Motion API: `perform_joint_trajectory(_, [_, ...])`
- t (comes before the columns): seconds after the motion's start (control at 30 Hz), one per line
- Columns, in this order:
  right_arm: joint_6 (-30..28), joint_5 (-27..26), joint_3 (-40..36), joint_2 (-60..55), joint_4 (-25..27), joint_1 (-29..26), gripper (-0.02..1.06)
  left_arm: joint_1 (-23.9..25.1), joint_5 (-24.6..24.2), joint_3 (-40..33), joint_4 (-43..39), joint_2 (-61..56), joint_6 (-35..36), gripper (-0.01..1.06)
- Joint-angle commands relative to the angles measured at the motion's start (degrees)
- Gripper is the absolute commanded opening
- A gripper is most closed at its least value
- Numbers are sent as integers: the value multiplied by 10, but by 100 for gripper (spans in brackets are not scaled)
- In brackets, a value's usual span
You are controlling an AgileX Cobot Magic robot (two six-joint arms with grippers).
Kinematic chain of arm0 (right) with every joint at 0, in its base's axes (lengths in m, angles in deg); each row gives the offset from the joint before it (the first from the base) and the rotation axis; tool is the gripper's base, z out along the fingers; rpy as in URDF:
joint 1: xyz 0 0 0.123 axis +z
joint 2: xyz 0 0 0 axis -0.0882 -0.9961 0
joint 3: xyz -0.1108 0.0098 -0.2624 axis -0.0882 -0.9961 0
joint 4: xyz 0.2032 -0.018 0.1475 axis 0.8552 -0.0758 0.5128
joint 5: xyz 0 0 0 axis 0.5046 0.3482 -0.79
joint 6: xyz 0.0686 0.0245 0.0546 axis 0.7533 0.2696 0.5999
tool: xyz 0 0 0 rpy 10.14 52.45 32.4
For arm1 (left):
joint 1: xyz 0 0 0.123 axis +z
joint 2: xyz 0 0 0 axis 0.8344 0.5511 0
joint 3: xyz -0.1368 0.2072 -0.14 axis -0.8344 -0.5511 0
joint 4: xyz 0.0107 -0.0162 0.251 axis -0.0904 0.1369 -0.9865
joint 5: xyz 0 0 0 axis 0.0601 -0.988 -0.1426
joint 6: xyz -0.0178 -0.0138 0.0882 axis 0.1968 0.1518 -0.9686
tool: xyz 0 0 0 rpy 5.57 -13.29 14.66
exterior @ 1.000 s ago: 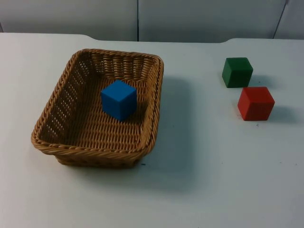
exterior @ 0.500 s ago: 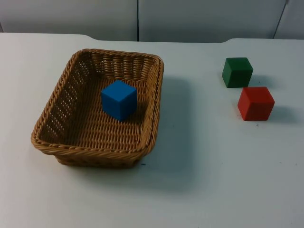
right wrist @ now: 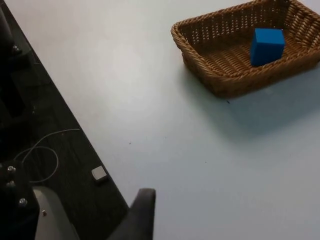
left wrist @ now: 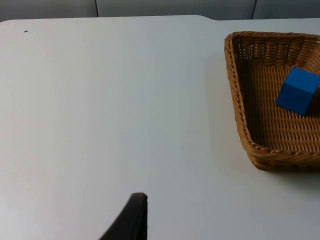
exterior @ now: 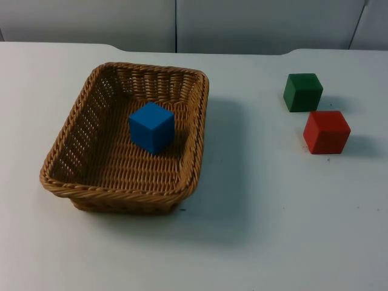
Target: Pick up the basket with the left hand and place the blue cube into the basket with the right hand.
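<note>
Nothing moved; smooth blue cube point(exterior: 151, 127) rests inside rectangular woven wicker basket point(exterior: 79, 179).

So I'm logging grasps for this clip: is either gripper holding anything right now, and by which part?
Nothing is held. The basket sits on the table with the blue cube inside it, no gripper touching either.

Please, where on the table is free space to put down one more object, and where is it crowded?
The widest bare patch of the white table runs between the basket and the two cubes, and along the near edge. It is crowded at the far right, where the green cube and red cube sit close together. The basket already holds the blue cube.
</note>
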Motion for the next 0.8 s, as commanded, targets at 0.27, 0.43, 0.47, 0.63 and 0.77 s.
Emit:
perform_joint_trajectory(0.27, [-5, -8, -3, 2, 2, 1, 105, 0, 6, -2, 4, -2, 4, 105])
perform_joint_trajectory(0.43, [-5, -8, -3, 2, 1, 1, 105, 0, 6, -2, 4, -2, 4, 105])
perform_joint_trajectory(0.47, [-5, -8, -3, 2, 1, 1, 105, 0, 6, -2, 4, -2, 4, 105])
perform_joint_trajectory(0.63, [-4, -11, -3, 2, 2, 1, 105, 0, 6, -2, 4, -2, 4, 105])
perform_joint_trajectory(0.77, [-4, -11, -3, 2, 2, 1, 105, 0, 6, -2, 4, -2, 4, 105])
